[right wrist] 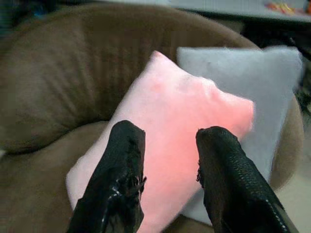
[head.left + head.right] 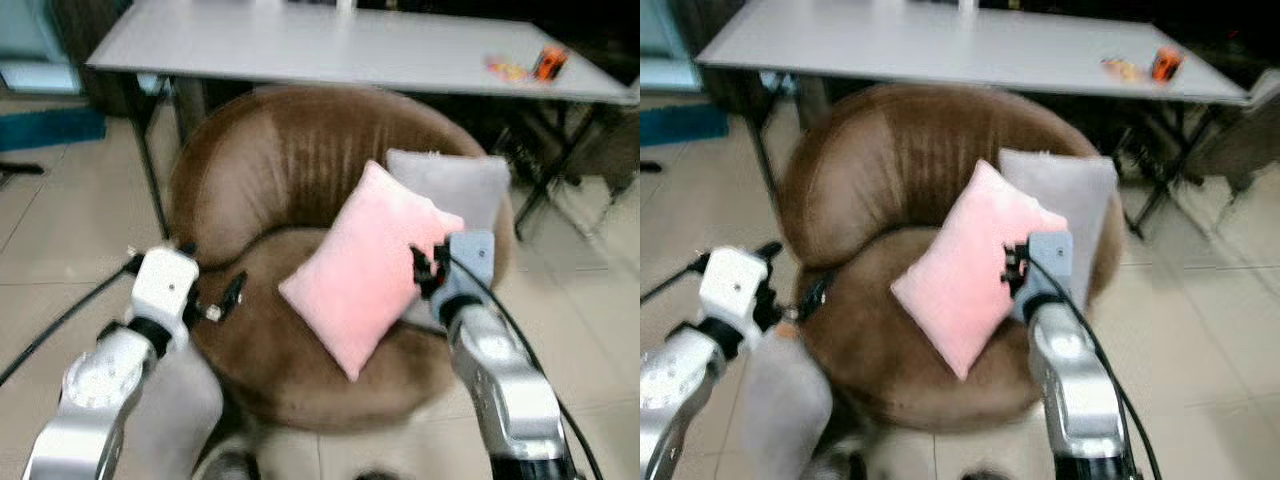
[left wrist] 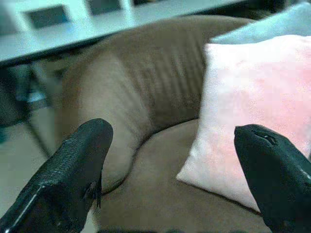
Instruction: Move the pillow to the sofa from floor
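Observation:
A pink pillow (image 2: 365, 265) leans tilted on the seat of the round brown sofa (image 2: 270, 170), against a grey pillow (image 2: 455, 185) behind it. My right gripper (image 2: 428, 265) is at the pink pillow's right edge. Its fingers (image 1: 124, 160) stand apart, with the pillow (image 1: 184, 116) just beyond their tips, so it is open. My left gripper (image 2: 225, 300) is open over the left part of the seat, a short gap away from the pink pillow (image 3: 252, 107).
A grey table (image 2: 330, 45) stands right behind the sofa, with a small orange item (image 2: 548, 62) at its right end and dark legs on both sides. Tiled floor (image 2: 60, 230) surrounds the sofa. A blurred grey shape (image 2: 180, 410) lies under my left arm.

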Available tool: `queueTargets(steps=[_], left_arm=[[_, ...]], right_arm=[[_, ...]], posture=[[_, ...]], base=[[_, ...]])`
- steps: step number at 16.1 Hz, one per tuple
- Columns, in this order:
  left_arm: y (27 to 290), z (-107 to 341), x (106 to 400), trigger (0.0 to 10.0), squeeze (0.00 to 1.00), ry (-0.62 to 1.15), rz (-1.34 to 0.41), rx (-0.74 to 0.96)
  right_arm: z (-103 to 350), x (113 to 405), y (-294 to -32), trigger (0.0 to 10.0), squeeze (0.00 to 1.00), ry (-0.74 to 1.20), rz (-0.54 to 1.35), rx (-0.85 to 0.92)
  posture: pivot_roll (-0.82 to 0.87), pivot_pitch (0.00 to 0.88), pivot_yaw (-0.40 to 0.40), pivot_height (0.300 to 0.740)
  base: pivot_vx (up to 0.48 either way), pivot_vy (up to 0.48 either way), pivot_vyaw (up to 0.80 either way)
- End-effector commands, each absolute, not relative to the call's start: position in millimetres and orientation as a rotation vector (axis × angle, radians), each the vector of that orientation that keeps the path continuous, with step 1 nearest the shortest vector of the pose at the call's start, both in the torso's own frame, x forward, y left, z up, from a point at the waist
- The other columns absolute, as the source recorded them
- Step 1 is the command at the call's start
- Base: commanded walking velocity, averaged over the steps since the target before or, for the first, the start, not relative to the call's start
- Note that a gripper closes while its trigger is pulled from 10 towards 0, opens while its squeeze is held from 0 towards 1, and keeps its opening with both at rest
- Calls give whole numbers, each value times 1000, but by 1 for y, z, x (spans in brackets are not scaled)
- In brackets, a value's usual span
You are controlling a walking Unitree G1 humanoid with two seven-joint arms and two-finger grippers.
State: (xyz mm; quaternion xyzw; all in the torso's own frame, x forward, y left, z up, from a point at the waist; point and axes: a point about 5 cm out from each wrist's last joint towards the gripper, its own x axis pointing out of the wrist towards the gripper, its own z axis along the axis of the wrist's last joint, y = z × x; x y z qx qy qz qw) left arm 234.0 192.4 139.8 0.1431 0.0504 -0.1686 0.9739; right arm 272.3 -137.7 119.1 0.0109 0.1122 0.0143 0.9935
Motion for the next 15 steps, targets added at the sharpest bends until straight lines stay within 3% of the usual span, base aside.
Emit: queueTargets(steps=[1,3,15], left_arm=[[192,135,230,10000,0,119,-336,297],[194,135,230,10000,0,118,-321,304],[202,139,230,10000,0,90,-221,311]], right_arm=[[121,273,-139,10000,0,228,40,7],[120,273,-136,10000,0,234,80,-8],[117,271,-128,10000,0,266,146,53]], posture=[[31,0,-63,740],[33,0,-66,740],[46,0,-72,740]], base=[[0,0,0],[0,0,0],[0,0,800]])
